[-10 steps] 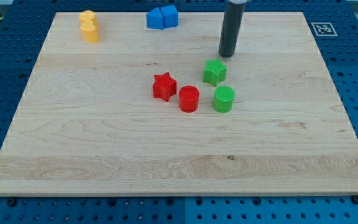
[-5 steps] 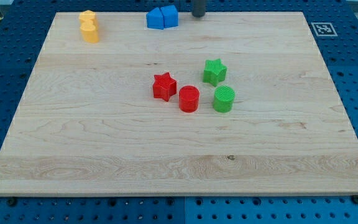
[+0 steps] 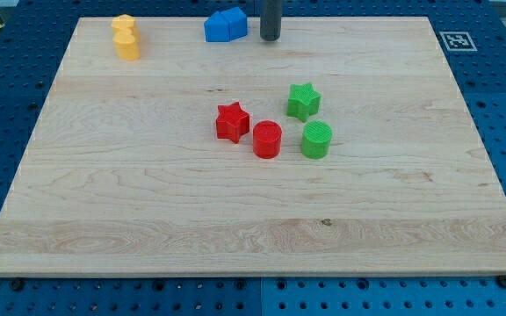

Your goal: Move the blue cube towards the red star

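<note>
Two blue blocks sit touching at the view's top edge of the board: one (image 3: 215, 27) on the left and the blue cube (image 3: 234, 22) on the right. The red star (image 3: 232, 121) lies near the board's middle, well below them. My tip (image 3: 271, 38) stands just to the right of the blue cube, a small gap apart from it.
A red cylinder (image 3: 267, 140) sits right of the red star. A green star (image 3: 304, 101) and a green cylinder (image 3: 316, 140) lie further right. Two yellow blocks (image 3: 126, 37) sit at the top left. The wooden board (image 3: 148, 219) rests on a blue perforated table.
My tip went from above the green star up to the board's top edge, then moved level to end beside the blue blocks. The blue pair has shifted slightly left.
</note>
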Robot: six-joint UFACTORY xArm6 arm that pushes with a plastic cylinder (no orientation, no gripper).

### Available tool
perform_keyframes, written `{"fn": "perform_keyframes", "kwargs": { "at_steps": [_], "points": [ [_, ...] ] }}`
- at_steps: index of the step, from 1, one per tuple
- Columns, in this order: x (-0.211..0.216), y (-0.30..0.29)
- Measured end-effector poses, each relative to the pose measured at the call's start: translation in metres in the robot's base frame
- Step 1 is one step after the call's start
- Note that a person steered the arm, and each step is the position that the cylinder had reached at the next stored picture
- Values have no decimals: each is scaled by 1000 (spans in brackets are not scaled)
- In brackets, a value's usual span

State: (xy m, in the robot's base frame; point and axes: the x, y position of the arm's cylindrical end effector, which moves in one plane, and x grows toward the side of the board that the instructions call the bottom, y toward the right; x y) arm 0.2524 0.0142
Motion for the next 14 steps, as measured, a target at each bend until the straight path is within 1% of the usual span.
{"fn": "perform_keyframes", "kwargs": {
  "at_steps": [1,2,3,4,5,8,9,10,11,12,13,14],
  "points": [
    [19,-48],
    [22,-105],
    [-1,-165],
    [-44,-186],
    [-61,-182],
    [-61,-152],
    [-60,-102],
    [-59,-31],
    [-48,-20],
    [-49,-19],
    [-60,2],
    [-59,16]
  ]
}}
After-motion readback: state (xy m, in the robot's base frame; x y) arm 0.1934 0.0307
